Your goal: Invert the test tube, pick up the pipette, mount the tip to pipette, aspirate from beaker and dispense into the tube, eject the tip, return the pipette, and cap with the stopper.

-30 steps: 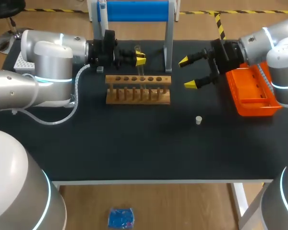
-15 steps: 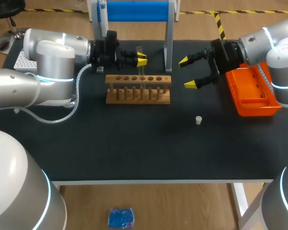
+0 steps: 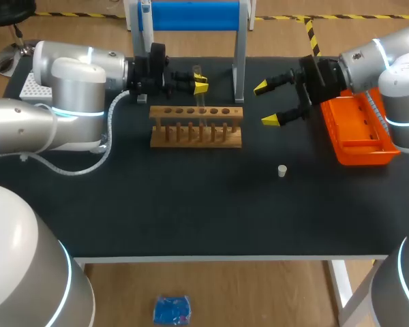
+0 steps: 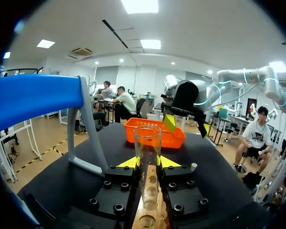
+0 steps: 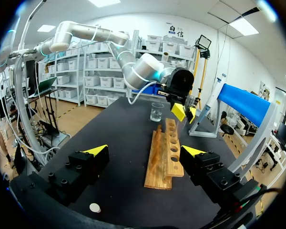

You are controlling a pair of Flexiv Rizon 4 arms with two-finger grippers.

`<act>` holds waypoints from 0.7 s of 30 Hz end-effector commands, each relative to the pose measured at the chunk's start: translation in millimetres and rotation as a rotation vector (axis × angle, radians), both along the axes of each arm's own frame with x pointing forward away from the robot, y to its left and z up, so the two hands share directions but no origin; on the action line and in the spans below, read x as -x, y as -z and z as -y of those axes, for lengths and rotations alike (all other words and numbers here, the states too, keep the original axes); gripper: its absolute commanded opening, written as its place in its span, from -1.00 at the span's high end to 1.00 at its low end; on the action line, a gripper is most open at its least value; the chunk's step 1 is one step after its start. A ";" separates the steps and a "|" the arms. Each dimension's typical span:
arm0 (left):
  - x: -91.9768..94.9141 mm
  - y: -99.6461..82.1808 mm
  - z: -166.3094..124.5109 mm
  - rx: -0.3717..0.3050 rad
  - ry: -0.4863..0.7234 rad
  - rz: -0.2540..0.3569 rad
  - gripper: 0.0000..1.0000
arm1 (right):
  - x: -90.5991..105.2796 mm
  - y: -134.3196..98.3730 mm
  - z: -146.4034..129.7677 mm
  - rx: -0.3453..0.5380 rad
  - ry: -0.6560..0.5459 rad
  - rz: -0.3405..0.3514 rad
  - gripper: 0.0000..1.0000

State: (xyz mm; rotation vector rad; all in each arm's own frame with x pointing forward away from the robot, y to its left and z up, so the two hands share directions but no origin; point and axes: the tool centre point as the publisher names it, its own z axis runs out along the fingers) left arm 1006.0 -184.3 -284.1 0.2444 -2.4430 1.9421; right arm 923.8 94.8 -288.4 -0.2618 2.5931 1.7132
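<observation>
A clear test tube stands upright, mouth up, with my left gripper shut on its middle. Its lower end reaches the wooden rack; whether it sits in a hole I cannot tell. My right gripper hangs open and empty to the right of the rack. The small white stopper lies on the black table. A glass beaker stands beyond the rack's far end, near my left gripper.
An orange tray sits at the right edge under my right arm. A blue-topped stand rises behind the rack. A white tip box is at the far left.
My left arm shifted slightly with the tube a second ago and has stayed still since. The right arm has not moved.
</observation>
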 end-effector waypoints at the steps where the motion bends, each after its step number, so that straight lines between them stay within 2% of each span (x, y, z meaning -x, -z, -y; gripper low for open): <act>1: 2.1 0.2 -1.5 -0.002 -0.003 0.006 1.00 | -0.2 -0.1 1.0 0.001 -0.002 0.000 -1.00; 7: 3.6 0.7 -0.5 -0.014 0.011 0.010 1.00 | -0.2 -0.1 1.0 0.001 -0.002 0.000 -1.00; 8: 3.8 0.8 -0.2 -0.015 0.012 0.010 0.95 | -0.2 -0.1 1.0 0.001 -0.002 0.000 -1.00; 10: 3.9 0.9 0.2 -0.020 0.016 0.009 -1.00 | -0.2 -0.1 1.0 0.001 -0.002 0.000 -1.00; 21: 2.8 0.3 -0.4 -0.028 0.003 0.013 -1.00 | -0.2 -0.1 1.0 0.001 -0.002 0.000 -1.00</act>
